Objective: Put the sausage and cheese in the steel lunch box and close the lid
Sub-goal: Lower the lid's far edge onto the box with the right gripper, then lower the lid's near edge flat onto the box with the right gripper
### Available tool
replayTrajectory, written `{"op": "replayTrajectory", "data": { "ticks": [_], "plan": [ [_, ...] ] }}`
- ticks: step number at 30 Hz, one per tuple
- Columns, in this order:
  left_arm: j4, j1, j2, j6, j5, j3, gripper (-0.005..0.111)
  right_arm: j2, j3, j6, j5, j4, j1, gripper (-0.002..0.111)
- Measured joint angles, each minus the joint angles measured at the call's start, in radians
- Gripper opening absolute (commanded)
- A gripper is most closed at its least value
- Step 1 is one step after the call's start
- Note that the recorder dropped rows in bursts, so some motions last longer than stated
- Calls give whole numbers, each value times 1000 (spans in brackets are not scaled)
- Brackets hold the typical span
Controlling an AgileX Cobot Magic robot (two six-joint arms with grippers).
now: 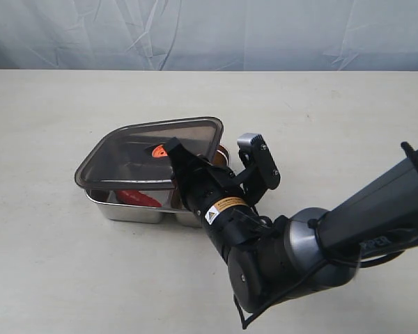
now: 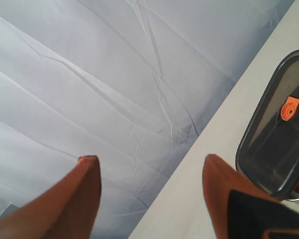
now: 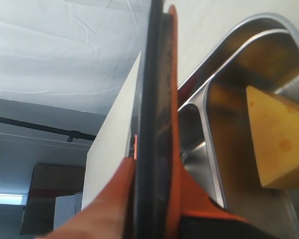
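At centre-left of the exterior frame, the right gripper (image 1: 175, 156) is clamped on the lid's (image 1: 125, 163) lower-right rim, just above the steel lunch box (image 1: 125, 211), long axes roughly parallel. The sausage (image 1: 141, 198) and cheese (image 3: 281, 144) lie inside. The left gripper (image 2: 149, 199) is spread and empty, off to the side.
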Motion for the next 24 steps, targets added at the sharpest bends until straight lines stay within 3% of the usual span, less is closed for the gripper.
{"op": "replayTrajectory", "data": {
  "ticks": [24],
  "plan": [
    [0,0,0,0,0,0,57,-24,47,-22,0,20,0,-1]
  ]
}}
